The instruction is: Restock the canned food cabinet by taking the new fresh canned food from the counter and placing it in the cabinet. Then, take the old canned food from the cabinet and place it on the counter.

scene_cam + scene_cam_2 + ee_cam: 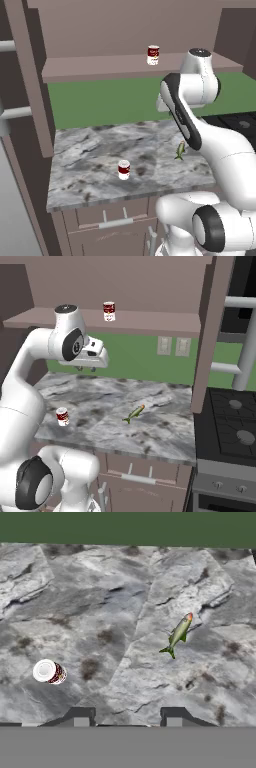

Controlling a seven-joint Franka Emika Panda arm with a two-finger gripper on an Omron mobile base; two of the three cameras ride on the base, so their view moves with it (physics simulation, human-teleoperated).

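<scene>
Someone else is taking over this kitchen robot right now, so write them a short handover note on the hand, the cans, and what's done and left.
Hand: open, empty, raised above the grey-and-white marbled stone counter, facing down.
New can: the small red-and-white can with a white lid stands upright on the counter near its front edge, left of the hand.
Old can: the red-and-white labelled can stands on the mauve-brown cabinet shelf.
A small green fish lies on the counter; not part of the job.
Done: nothing.
Left: counter can into the cabinet, shelf can down to the counter.

The words on the small red-and-white tin can (124, 169) are too tiny to read. The white arm hides part of the grey marbled stone bench (90, 150).
</scene>
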